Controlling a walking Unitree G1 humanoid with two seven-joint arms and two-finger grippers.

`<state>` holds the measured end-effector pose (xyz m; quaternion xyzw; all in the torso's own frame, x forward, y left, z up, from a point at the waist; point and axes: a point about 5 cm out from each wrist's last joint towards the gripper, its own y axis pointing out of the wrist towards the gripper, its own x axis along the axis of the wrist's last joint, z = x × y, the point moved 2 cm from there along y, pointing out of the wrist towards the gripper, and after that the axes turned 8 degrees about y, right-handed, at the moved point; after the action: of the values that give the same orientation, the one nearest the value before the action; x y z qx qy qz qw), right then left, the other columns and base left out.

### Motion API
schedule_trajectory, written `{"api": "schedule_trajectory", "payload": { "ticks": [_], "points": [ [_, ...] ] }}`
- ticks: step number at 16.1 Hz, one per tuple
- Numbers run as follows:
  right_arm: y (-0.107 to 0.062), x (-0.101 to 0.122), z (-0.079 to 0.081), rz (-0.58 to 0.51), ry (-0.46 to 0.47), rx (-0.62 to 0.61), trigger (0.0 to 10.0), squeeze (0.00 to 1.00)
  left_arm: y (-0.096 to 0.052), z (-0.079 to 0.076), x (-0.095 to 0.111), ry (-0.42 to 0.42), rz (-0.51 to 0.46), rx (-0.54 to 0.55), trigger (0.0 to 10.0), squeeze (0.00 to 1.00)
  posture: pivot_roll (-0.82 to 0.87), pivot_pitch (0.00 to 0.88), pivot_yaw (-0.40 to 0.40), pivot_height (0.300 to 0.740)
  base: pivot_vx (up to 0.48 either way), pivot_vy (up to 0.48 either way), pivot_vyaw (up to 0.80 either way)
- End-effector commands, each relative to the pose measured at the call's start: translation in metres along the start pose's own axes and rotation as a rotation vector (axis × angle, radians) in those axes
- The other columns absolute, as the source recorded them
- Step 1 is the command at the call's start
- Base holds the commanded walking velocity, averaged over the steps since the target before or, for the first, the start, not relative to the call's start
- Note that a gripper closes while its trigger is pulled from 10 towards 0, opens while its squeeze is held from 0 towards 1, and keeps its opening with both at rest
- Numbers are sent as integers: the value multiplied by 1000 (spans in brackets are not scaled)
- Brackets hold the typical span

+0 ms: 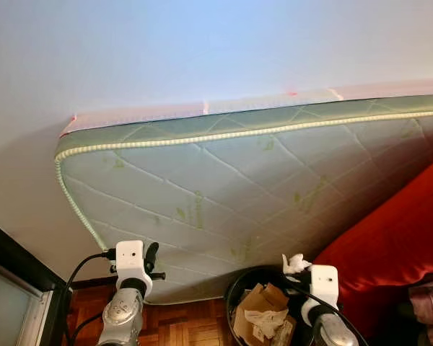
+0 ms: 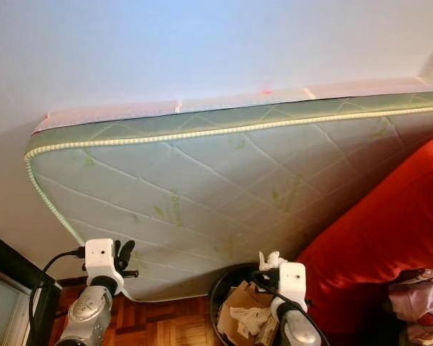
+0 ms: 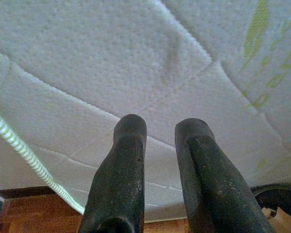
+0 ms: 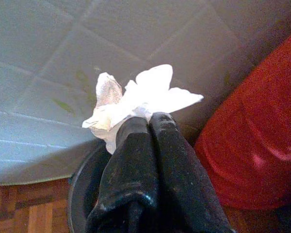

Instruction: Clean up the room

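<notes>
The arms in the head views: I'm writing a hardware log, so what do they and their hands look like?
Both arms are silver metal, each topped by a white boxy wrist block. The left hand and the right hand each have two long, rounded black fingers with a scuffed, speckled surface. Black cables loop to both wrist blocks.

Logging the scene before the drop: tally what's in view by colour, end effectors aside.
White or pale: at least 3, the mattress, the crumpled tissue pinched in the right end effector and the one in the bin.
Red: 1, the cushion.
Black: 1, the bin.
Brown: 1, the cardboard scraps in the bin.
Pink: 1, the patterned cloth at the right.
Total: at least 7.
</notes>
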<state>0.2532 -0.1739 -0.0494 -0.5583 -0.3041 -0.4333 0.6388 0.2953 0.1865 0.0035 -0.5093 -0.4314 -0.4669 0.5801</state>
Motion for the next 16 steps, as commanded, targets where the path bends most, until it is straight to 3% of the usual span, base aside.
{"api": "schedule_trajectory", "payload": {
  "ticks": [1, 3, 10, 16],
  "points": [
    [-2, -5, -5, 26, 15, -21, 10000, 0, 1, 1, 3, -8, -10, 1, 10000, 0, -43, 15, -2, 740, 0, 0, 0],
    [-2, -7, -8, 45, 17, -30, 10000, 0, 1, 0, 3, -10, -11, -2, 10000, 0, -45, 9, -2, 740, 0, 0, 0],
    [-9, -17, -18, 99, 22, -50, 10000, 0, 1, -4, 3, 13, -13, -15, 10000, 0, -40, 0, -3, 740, 0, -56, -736],
    [-2, -10, -9, 87, 9, -29, 10000, 0, 5, -3, 8, -6, -27, -6, 10000, 0, -36, 26, -4, 740, 0, -48, 0]
  ]
}}
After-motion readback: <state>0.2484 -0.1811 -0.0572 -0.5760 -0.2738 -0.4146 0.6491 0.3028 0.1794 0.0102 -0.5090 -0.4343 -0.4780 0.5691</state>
